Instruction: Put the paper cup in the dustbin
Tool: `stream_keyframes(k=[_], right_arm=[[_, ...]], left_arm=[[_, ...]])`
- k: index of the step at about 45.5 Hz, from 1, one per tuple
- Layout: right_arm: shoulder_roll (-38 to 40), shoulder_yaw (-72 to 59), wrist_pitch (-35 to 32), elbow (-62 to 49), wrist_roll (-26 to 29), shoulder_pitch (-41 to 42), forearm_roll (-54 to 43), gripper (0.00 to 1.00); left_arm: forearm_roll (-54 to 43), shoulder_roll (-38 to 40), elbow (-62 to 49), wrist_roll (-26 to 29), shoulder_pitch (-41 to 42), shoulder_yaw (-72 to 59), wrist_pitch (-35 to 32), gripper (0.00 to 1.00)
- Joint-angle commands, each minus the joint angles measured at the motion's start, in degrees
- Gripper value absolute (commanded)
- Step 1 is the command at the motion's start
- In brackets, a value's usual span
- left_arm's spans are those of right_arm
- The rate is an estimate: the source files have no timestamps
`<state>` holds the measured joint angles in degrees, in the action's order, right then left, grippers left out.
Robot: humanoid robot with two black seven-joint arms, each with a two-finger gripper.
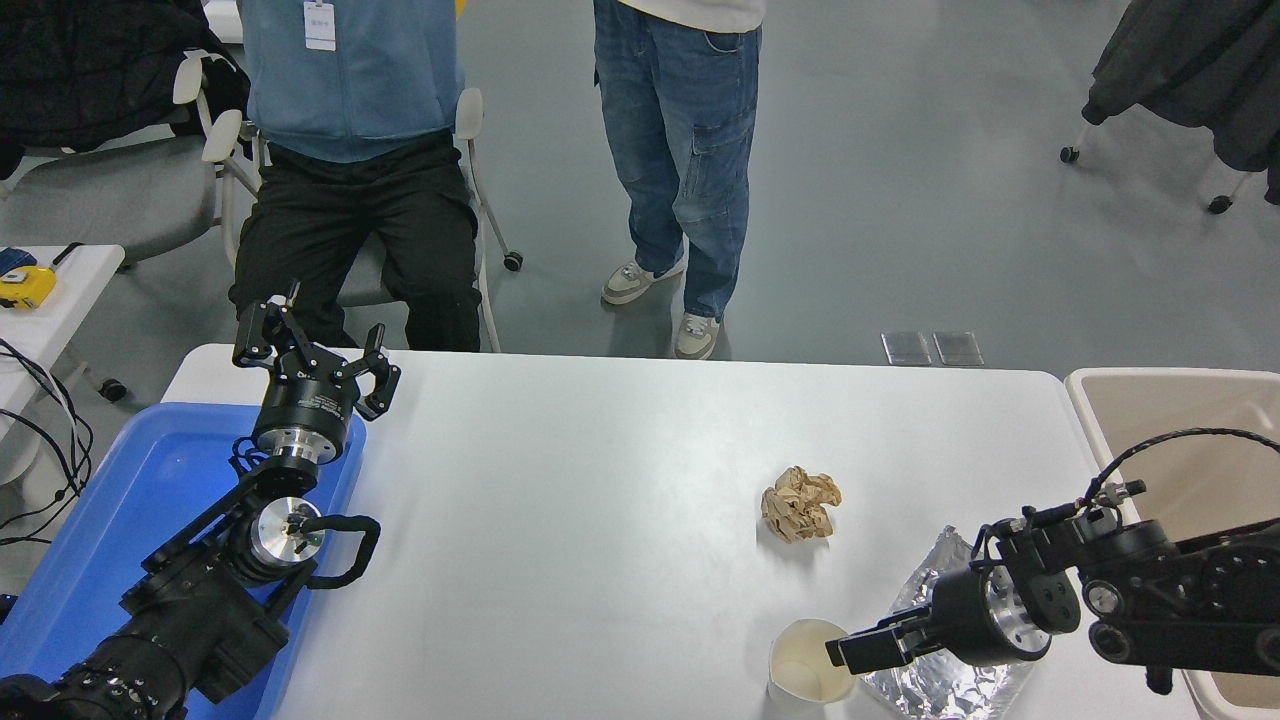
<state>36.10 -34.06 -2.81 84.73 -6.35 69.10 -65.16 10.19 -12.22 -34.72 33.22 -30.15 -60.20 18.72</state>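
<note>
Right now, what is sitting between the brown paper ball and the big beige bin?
In the head view, the shiny foil pouch lies between the paper ball and the bin, partly covered by the right gripper.

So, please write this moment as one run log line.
right gripper: at paper cup rim, cup not lifted | left gripper: parked, open | dustbin: far right

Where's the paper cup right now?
The paper cup stands upright at the table's near edge, right of centre in the head view, beside the foil pouch, with the right gripper at its rim.
</note>
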Motion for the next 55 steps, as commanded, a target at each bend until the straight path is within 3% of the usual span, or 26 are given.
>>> stream_keyframes(k=[1,20,25,28,37,41,47,55], right_arm=[[-0.4,0.7,0.2,-1.0,-0.1,-0.7,-0.1,1.0],[-0.6,0.7,0.2,-0.9,-1.4,-0.2,-0.2,0.97],[-0.6,0.6,0.0,-0.8,-2.7,0.0,-0.3,0.81],[-0.6,0.6,-0.1,-0.7,-3.2,0.0,-0.4,0.64],[-0.6,0.6,-0.1,-0.8,-3.7,0.2,-0.9,0.29],[-0.9,0.6,-0.1,-0.8,-3.7,0.3,-1.7,0.08],[-0.9,0.6,0.0,-0.8,-3.7,0.3,-2.8,0.0],[-0.2,0.5,0.0,-0.7,-6.0,0.9,-2.7,0.0]], left_arm=[[0.0,0.0,0.0,0.0,0.0,0.0,0.0,1.0],[0.0,0.0,0.0,0.0,0.0,0.0,0.0,1.0],[0.0,0.0,0.0,0.0,0.0,0.0,0.0,1.0],[0.0,0.0,0.0,0.0,0.0,0.0,0.0,1.0],[0.0,0.0,0.0,0.0,0.0,0.0,0.0,1.0],[0.0,0.0,0.0,0.0,0.0,0.1,0.0,1.0],[0.0,0.0,0.0,0.0,0.0,0.0,0.0,1.0],[0.0,0.0,-0.1,0.0,0.0,0.1,0.0,1.0]])
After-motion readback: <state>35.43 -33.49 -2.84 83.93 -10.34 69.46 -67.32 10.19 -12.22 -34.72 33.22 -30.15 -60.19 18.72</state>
